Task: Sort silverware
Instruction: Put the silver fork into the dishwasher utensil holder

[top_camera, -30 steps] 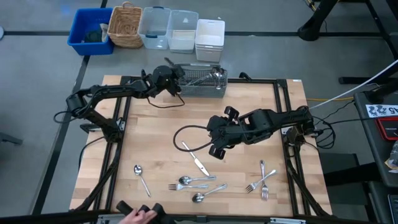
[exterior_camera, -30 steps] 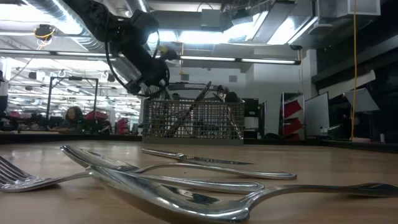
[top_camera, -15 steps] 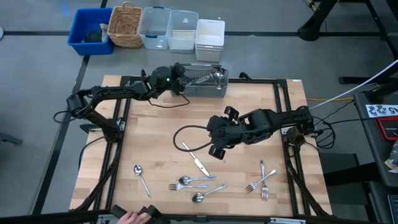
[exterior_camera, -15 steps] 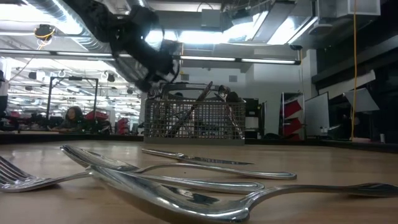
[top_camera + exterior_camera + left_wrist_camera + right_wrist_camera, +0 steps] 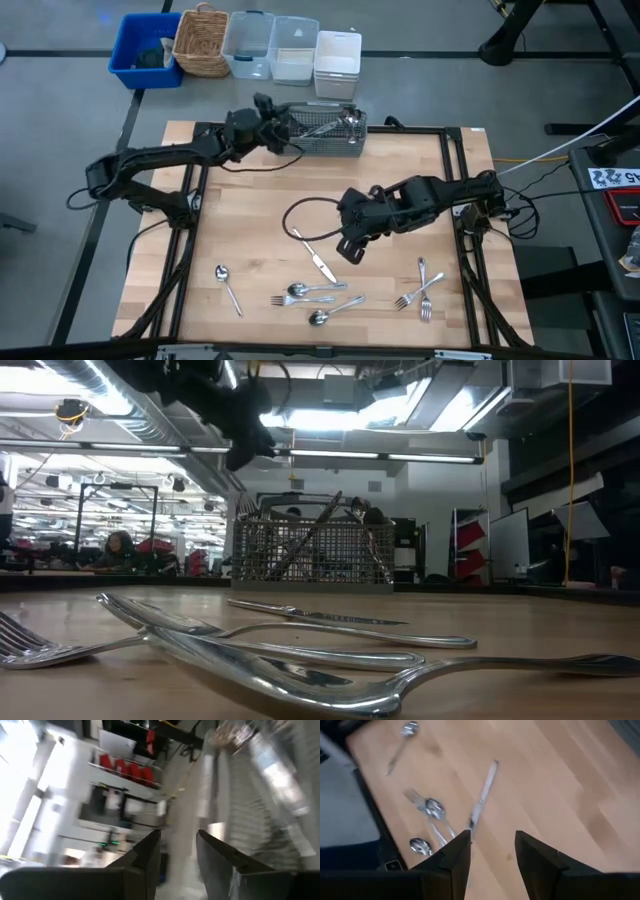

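A grey wire-mesh basket (image 5: 330, 128) stands at the table's far edge with several pieces of silverware leaning in it (image 5: 315, 530). My left gripper (image 5: 267, 108) is open and empty, up in the air at the basket's left end (image 5: 240, 445). A table knife (image 5: 313, 256) lies flat on the wood. My right gripper (image 5: 346, 249) is open and empty just to the knife's right, above the table; the knife shows ahead of its fingers in the right wrist view (image 5: 482, 802). Spoons (image 5: 305, 291) and forks (image 5: 425, 288) lie near the front edge.
A lone spoon (image 5: 226, 282) lies at the near left. Beyond the table's far edge stand a blue bin (image 5: 145, 50), a wicker basket (image 5: 203, 42), clear tubs (image 5: 270, 45) and a white tub (image 5: 337, 60). A black cable (image 5: 300, 208) on my right arm loops in the air above mid-table.
My left gripper has risen over the basket's left end. My right gripper has shifted a little toward the near edge beside the knife. A person's hand at the near edge has left the view.
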`<state>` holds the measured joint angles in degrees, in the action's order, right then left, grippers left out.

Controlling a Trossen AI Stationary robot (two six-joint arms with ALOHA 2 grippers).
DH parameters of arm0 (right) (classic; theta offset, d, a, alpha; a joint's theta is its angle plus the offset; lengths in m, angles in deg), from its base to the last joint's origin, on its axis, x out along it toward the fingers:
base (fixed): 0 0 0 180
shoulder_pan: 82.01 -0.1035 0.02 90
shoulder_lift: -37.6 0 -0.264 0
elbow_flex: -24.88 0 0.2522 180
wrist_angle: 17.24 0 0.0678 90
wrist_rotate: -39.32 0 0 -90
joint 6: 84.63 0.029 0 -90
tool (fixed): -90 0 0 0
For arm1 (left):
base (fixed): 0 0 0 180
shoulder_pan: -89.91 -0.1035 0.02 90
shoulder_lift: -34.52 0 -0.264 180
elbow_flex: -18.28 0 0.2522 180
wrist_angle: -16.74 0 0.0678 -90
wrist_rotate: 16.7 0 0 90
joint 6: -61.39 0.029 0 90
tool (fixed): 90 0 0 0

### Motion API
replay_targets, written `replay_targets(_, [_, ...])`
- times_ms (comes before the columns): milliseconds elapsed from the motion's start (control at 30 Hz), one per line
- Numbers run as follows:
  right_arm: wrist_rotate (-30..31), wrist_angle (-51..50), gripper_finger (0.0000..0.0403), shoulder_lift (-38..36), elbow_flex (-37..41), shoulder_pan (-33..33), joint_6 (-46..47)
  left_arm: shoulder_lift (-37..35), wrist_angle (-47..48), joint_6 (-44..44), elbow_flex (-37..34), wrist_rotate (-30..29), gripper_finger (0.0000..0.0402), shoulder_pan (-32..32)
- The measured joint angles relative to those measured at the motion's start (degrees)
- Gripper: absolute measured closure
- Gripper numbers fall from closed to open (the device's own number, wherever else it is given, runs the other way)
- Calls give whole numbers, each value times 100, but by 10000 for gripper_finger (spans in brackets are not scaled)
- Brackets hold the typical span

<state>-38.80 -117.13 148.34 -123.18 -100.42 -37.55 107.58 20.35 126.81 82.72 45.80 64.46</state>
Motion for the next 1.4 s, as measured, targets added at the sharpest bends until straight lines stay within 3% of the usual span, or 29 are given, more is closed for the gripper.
replay_targets(100, [7, -440, 247, 0, 14, -93, 761, -210, 760, -1104, 4, -1, 290, 190])
replay_targets(200, [-48, -391, 247, -16, 151, -308, 790, -334, 1568, -2225, 2, 323, 290, 341])
replay_targets(400, [454, -393, 247, -221, 168, -706, 800, -499, 2482, -3670, 2, 2273, 290, 444])
replay_targets(533, [1174, -393, 247, -360, 170, -721, 861, -512, 2585, -4044, 7, 3039, 290, 451])
replay_targets(800, [1509, -385, 247, -661, 615, -632, 1427, -509, 3070, -4547, 7, 3159, 290, 442])
replay_targets(1267, [903, -395, 247, -2232, 3425, -632, 2507, -509, 3942, -4899, 7, 3160, 290, 446])
replay_targets(1400, [801, -395, 247, -2850, 4117, -632, 3746, -509, 3975, -5306, 7, 3159, 290, 446])
